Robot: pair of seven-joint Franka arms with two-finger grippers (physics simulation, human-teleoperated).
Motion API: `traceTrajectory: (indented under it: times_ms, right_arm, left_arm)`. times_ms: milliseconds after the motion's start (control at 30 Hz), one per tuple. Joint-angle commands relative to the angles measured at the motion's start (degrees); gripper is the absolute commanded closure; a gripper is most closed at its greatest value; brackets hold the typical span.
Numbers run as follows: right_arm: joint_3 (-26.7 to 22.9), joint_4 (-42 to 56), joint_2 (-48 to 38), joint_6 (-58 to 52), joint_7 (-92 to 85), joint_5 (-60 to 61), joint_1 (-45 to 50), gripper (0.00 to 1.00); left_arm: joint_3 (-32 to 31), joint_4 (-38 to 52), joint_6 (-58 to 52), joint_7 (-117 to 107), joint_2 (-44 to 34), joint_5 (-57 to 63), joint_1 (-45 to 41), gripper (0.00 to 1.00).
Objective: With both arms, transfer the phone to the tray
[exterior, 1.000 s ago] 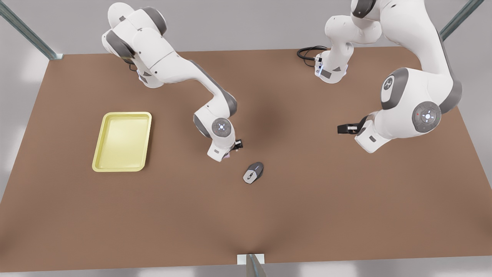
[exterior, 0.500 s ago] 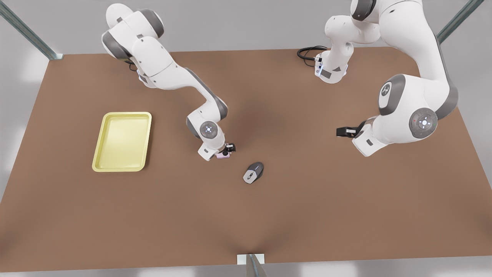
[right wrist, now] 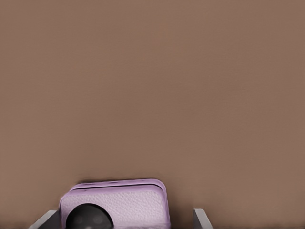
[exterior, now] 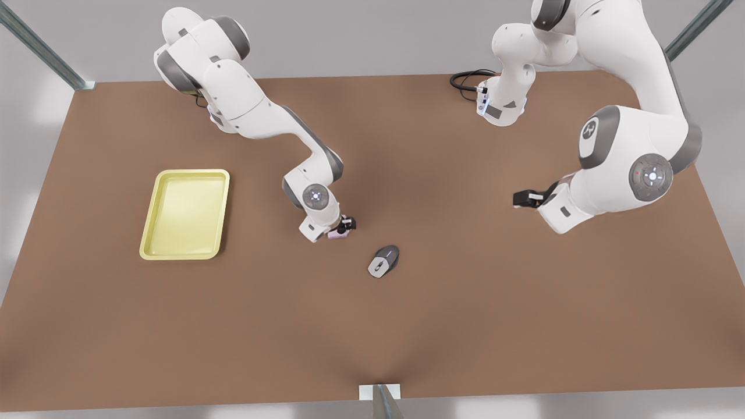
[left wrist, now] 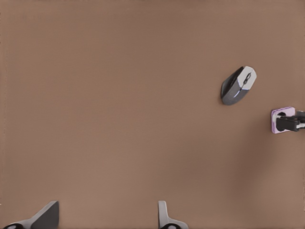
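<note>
The pale pink phone point(exterior: 337, 233) lies on the table at the tip of the arm on the front view's left, with my right gripper point(exterior: 347, 224) open around it, near the table's middle. In the right wrist view the phone point(right wrist: 128, 200) sits between the fingertips point(right wrist: 45, 220), one black camera circle showing. The pale yellow tray point(exterior: 152, 244) lies flat further toward the front view's left, with nothing in it. My left gripper point(exterior: 522, 199) hovers open at the front view's right, its fingers point(left wrist: 47, 217) wide apart over bare table. From there the phone point(left wrist: 281, 116) shows far off.
A grey-and-silver computer mouse point(exterior: 383, 261) lies just to the front view's right of the phone, also seen as the mouse point(left wrist: 238, 85) in the left wrist view. A black cable point(exterior: 465, 80) coils at the back by an arm base. Bare brown tabletop point(exterior: 262, 302) separates phone and tray.
The right gripper has moved a short way toward the front view's left, to the phone, then nearly stopped. The left arm has shifted slightly, its gripper staying open.
</note>
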Motion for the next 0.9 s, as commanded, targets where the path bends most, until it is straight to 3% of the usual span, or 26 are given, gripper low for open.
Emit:
traceTrajectory:
  times_ms: [0,200,233,267,400,500,600,867]
  right_arm:
    - [0.10,0.18,-0.01,-0.72,1.18,0.00,0.06,0.00]
    - [0.19,-0.18,-0.01,-0.81,0.30,0.00,0.06,0.00]
    - [0.19,-0.09,0.07,-0.72,0.30,0.00,0.06,0.15]
    - [0.19,-0.09,0.07,-0.72,-0.31,0.00,-0.03,0.23]
    - [0.19,0.88,-1.07,-1.16,-0.31,0.00,-0.21,0.23]
    - [-0.08,5.19,-4.67,-11.52,-2.24,0.09,-2.40,0.23]
    - [-0.16,4.05,-9.33,-18.12,-9.62,0.09,-10.05,0.23]
    - [-0.34,-18.01,-25.33,-16.63,-43.18,0.00,-36.93,0.22]
  left_arm:
    - [-0.03,0.43,-0.11,1.33,-0.29,-0.12,0.00,0.00]
    - [0.06,0.35,0.06,0.71,0.50,0.32,-0.01,0.00]
    - [0.06,0.43,0.06,0.80,0.41,0.41,0.00,0.00]
    - [0.15,0.43,0.06,0.80,0.41,0.32,0.00,0.00]
    - [0.23,0.52,0.68,0.71,0.41,0.32,0.00,0.00]
    - [0.15,0.52,0.76,0.80,0.32,0.32,0.00,0.00]
    - [0.23,0.43,0.06,0.80,-0.03,0.58,0.00,0.00]
    - [0.23,0.43,0.59,0.71,0.32,1.55,0.00,0.00]
